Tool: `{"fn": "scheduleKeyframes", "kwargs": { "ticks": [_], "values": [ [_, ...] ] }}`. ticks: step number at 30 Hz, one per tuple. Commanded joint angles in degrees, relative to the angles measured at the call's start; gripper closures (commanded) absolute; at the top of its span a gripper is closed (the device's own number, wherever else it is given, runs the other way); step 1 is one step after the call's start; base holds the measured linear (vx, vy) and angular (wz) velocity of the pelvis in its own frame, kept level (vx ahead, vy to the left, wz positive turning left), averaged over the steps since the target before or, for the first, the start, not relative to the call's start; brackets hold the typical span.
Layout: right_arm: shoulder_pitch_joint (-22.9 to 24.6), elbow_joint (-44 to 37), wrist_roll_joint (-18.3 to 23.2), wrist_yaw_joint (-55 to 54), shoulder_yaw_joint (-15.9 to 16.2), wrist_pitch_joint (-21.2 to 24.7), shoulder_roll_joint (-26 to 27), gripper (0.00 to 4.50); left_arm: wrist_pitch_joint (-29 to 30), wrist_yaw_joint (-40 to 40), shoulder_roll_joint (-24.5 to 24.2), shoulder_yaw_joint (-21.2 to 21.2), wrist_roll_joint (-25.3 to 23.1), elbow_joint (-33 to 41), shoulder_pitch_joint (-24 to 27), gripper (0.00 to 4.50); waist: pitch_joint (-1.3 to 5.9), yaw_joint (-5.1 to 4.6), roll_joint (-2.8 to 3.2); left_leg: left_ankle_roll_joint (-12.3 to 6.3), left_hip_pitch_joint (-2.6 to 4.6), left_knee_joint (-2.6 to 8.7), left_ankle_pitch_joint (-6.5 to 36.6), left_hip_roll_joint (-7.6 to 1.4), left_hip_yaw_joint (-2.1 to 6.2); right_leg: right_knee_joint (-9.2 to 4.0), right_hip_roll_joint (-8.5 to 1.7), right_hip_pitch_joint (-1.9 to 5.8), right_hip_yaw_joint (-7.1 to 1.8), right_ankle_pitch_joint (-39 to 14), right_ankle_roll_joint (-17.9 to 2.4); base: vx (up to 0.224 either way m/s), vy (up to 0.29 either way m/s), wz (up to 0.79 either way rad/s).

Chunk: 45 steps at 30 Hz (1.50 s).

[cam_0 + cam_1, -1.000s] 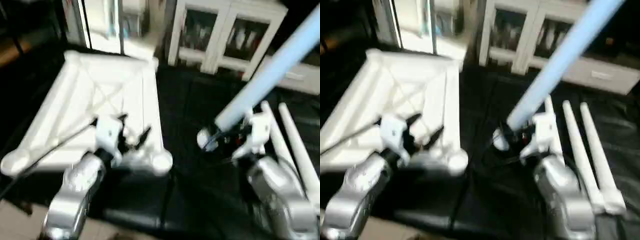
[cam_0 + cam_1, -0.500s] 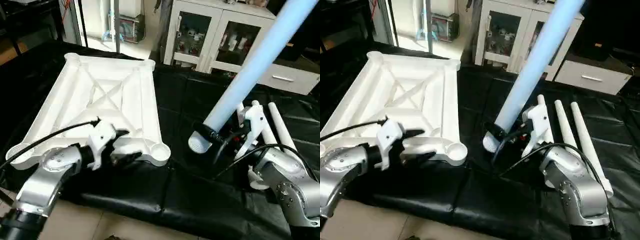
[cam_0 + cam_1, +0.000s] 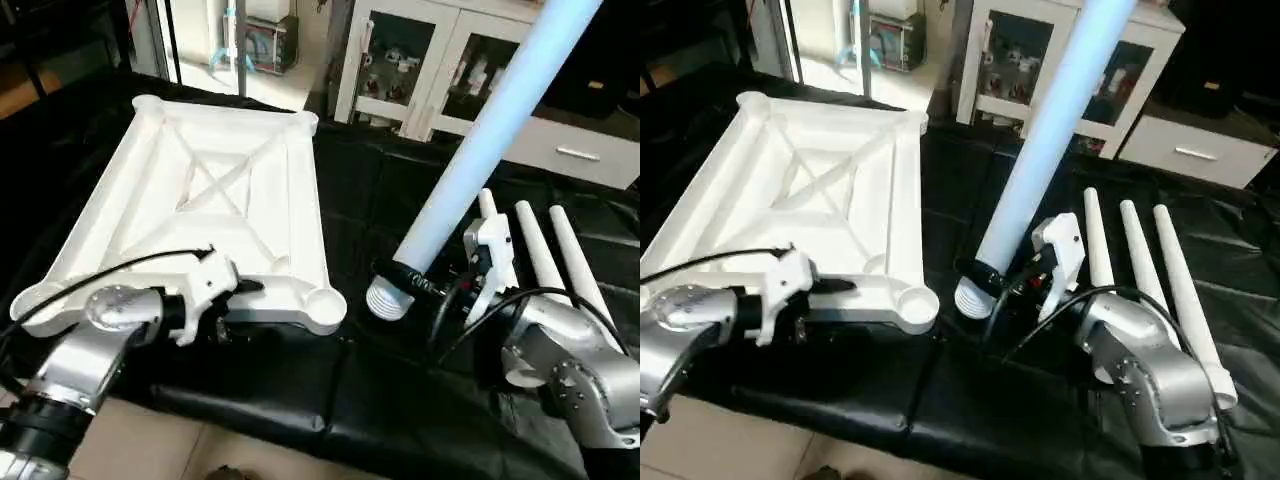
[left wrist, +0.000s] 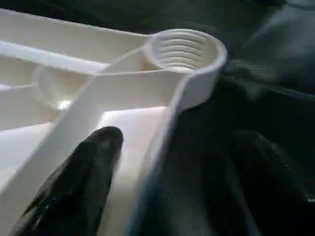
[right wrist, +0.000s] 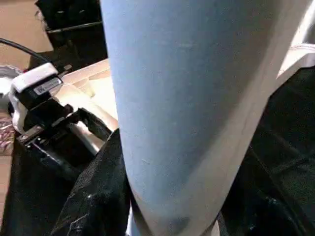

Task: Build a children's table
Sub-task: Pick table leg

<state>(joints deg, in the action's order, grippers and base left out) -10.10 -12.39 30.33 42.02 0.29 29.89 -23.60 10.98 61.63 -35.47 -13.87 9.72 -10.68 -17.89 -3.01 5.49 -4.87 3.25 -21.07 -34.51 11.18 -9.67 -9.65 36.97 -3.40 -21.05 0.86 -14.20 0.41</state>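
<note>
On the black mat (image 3: 330,400), the white table top (image 3: 200,200) lies upside down with its X-ribbed underside facing up. The left claw (image 3: 245,300) sits at the near edge of this top, just beside the near-right corner socket (image 3: 323,300). Its two black fingers are spread apart: in the left wrist view one finger (image 4: 83,182) lies over the inner face of the top's rim, while the other lies on the outer side over the mat, so the rim stands between them. Contact with the rim cannot be determined.

The right claw (image 3: 425,285) is closed on a long white leg (image 3: 480,140) near its threaded lower end (image 3: 385,300). The leg tilts up and away from the claw toward the white cabinet (image 3: 440,60) behind the work area. Its threaded end hangs just above the mat, near the corner socket but apart from it, between the two claws.

Three further legs (image 3: 1140,270) lie side by side on the mat just beyond the right claw, on the side away from the table top
</note>
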Motion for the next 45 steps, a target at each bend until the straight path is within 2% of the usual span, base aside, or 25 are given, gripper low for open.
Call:
{"fn": "scheduleKeyframes", "kwargs": {
  "ticks": [1, 2, 3, 5, 8, 9, 11, 13, 14, 16, 19, 22, 25, 26, 31, 34, 41, 45],
  "values": [
    [-0.78, -0.43, 0.07, 0.9, -1.75, -0.43, -1.22, 2.62, -2.45, 0.53, 0.74, -2.54, -3.26, 0.08, -2.44, 0.88, 2.92, 0.36, 2.11, 2.17, 1.75, 5.01, 12.69, -3.5, 1.01, -4.31, -4.53, 1.02, -1.97, -2.11, -11.28, 0.0, 0.0, 0.0],
    [-0.82, -0.48, -0.04, 0.71, -1.56, -0.44, -1.02, 2.62, -3.86, 0.34, 0.68, -3.0, -4.46, -1.05, -2.94, 0.98, 2.87, 0.26, 1.85, 2.25, 1.73, 5.04, 13.01, -3.56, 0.89, -4.51, -4.51, 0.96, -1.99, -2.55, -11.13, 0.0, 0.0, 0.0],
    [-0.9, -0.58, -0.23, 0.49, -1.33, -0.5, -0.85, 2.62, -4.04, 0.45, 0.63, -3.29, -4.99, -1.9, -3.53, 1.03, 3.02, 0.33, 2.84, 2.88, 1.72, 4.99, 12.99, -3.52, 1.0, -4.38, -4.53, 1.06, -2.05, -2.18, -10.84, 0.0, 0.0, 0.0],
    [-0.74, -1.09, 0.08, 0.27, -1.27, -0.33, -0.61, 2.62, -4.58, 0.38, 0.81, -3.47, -5.56, -3.21, -4.59, 1.14, 3.13, 0.28, 1.74, 2.72, 1.38, 4.86, 11.07, -3.47, 0.92, -4.15, -4.49, 1.43, -2.0, 0.24, -10.95, 0.0, 0.0, 0.0],
    [0.02, -1.94, 0.92, 0.44, -1.24, 0.19, -0.49, 2.62, -4.48, 1.09, 0.97, -3.29, -5.28, -5.07, -6.37, 1.48, 3.41, 0.53, 2.71, 2.06, 1.34, 4.5, 8.15, -3.3, 0.92, -3.69, -4.48, 1.46, -1.98, 3.9, -11.66, 0.0, 0.0, 0.0],
    [0.76, -2.08, 0.65, 1.03, -0.59, 0.06, -1.03, 2.62, -4.01, 2.23, 0.87, -3.43, -4.9, -5.99, -7.24, 1.48, 3.36, 0.56, 2.76, 1.68, 1.21, 4.47, 7.01, -3.27, 0.9, -3.58, -4.32, 1.57, -1.91, 6.25, -12.12, 0.0, 0.0, 0.0],
    [1.17, -2.14, 0.59, 1.57, -0.25, 0.09, -1.49, 2.62, -4.21, 3.41, 0.82, -3.75, -5.02, -6.81, -7.79, 1.81, 3.48, 0.57, 2.73, 1.28, 1.28, 4.35, 6.48, -3.26, 0.82, -3.51, -4.27, 1.61, -1.86, 7.59, -12.53, 0.0, 0.0, 0.0],
    [1.27, -2.18, 0.6, 1.86, -0.2, 0.1, -1.7, 2.62, -4.27, 4.36, 0.77, -4.06, -5.1, -7.37, -8.11, 1.85, 3.4, 0.53, 2.74, 1.09, 1.26, 4.39, 6.88, -3.3, 0.8, -3.52, -4.3, 1.62, -1.84, 7.16, -12.86, 0.0, 0.0, 0.0],
    [1.29, -2.19, 0.6, 2.02, -0.21, 0.12, -1.78, 2.62, -4.44, 4.96, 0.79, -4.24, -5.2, -7.87, -8.35, 2.02, 3.34, 0.51, 2.68, 1.03, 1.24, 4.41, 7.19, -3.28, 0.77, -3.61, -4.34, 1.63, -1.87, 6.54, -12.91, 0.0, 0.0, 0.0],
    [1.18, -2.15, 0.86, 2.19, -0.55, 0.25, -1.98, 2.62, -4.76, 5.91, 0.55, -4.55, -5.67, -9.09, -9.12, 2.27, 3.22, 0.54, 3.1, 1.31, 1.39, 4.54, 8.96, -3.39, 0.75, -3.91, -4.46, 1.46, -1.97, 3.49, -12.78, 0.0, 0.0, 0.0],
    [1.03, -2.16, 1.25, 2.48, -0.85, 0.48, -2.34, 2.62, -4.35, 7.27, 0.23, -4.82, -5.57, -9.6, -9.69, 2.31, 3.21, 0.56, 3.11, 1.79, 1.44, 4.66, 9.88, -3.48, 0.82, -3.94, -4.53, 1.45, -1.96, 2.2, -12.94, 0.0, 0.0, 0.0],
    [1.02, -2.13, 1.32, 2.96, -0.82, 0.42, -2.75, 2.62, -4.24, 8.32, 0.1, -5.07, -5.84, -9.82, -9.76, 2.69, 3.26, 0.53, 3.2, 1.75, 1.41, 4.61, 9.35, -3.48, 0.82, -3.84, -4.49, 1.48, -1.94, 3.3, -13.12, 0.0, 0.0, 0.0],
    [0.41, -1.9, 1.35, 3.13, -0.82, 0.46, -2.9, 2.62, -6.54, 6.96, 1.02, -4.95, -7.11, -12.17, -10.28, 2.75, 3.4, 0.52, 3.17, 1.09, 1.27, 4.44, 8.22, -3.44, 0.8, -3.77, -4.54, 1.63, -1.96, 4.97, -13.24, 0.0, 0.0, 0.0],
    [0.34, -1.96, 1.41, 3.15, -0.8, 0.5, -2.95, 2.62, -6.99, 6.86, 1.13, -4.94, -7.21, -12.74, -10.46, 2.89, 3.42, 0.55, 3.2, 1.07, 1.31, 4.44, 8.14, -3.47, 0.79, -3.74, -4.54, 1.64, -1.96, 5.14, -13.28, 0.0, 0.0, 0.0],
    [0.21, -1.96, 1.59, 3.89, -0.61, 0.52, -3.55, 2.62, -8.68, 7.13, 0.76, -5.34, -8.41, -14.55, -11.12, 3.41, 3.33, 0.55, 3.09, 0.99, 1.36, 4.52, 9.02, -3.53, 0.78, -3.84, -4.58, 1.57, -1.95, 3.49, -13.22, 0.0, 0.0, 0.0],
    [-0.15, -1.79, 1.64, 4.0, -0.64, 0.59, -3.61, 2.62, -9.54, 7.03, 0.99, -5.37, -8.99, -15.21, -11.38, 3.61, 3.33, 0.61, 2.97, 0.95, 1.33, 4.5, 8.73, -3.55, 0.76, -3.86, -4.69, 1.58, -2.0, 3.38, -13.26, 0.0, 0.0, 0.0],
    [-1.88, -0.61, 1.44, 3.88, -0.08, 0.6, -3.22, 2.62, -11.99, 7.94, 0.54, -7.08, -11.29, -15.75, -11.31, 4.39, 3.35, 0.55, 2.84, 0.65, 1.34, 4.5, 7.92, -3.6, 0.75, -3.74, -4.7, 1.51, -1.96, 3.53, -13.23, 0.0, 0.0, 0.0],
    [-4.05, 1.31, 0.8, 1.76, 0.1, 1.5, -2.14, 2.62, -12.65, 8.96, 0.19, -8.25, -12.12, -14.08, -10.06, 4.47, 3.45, 0.32, 2.81, 0.6, 1.25, 4.43, 6.73, -3.51, 0.73, -3.51, -4.61, 1.56, -1.89, 5.28, -13.7, 0.0, 0.0, 0.0]
  ]
}}
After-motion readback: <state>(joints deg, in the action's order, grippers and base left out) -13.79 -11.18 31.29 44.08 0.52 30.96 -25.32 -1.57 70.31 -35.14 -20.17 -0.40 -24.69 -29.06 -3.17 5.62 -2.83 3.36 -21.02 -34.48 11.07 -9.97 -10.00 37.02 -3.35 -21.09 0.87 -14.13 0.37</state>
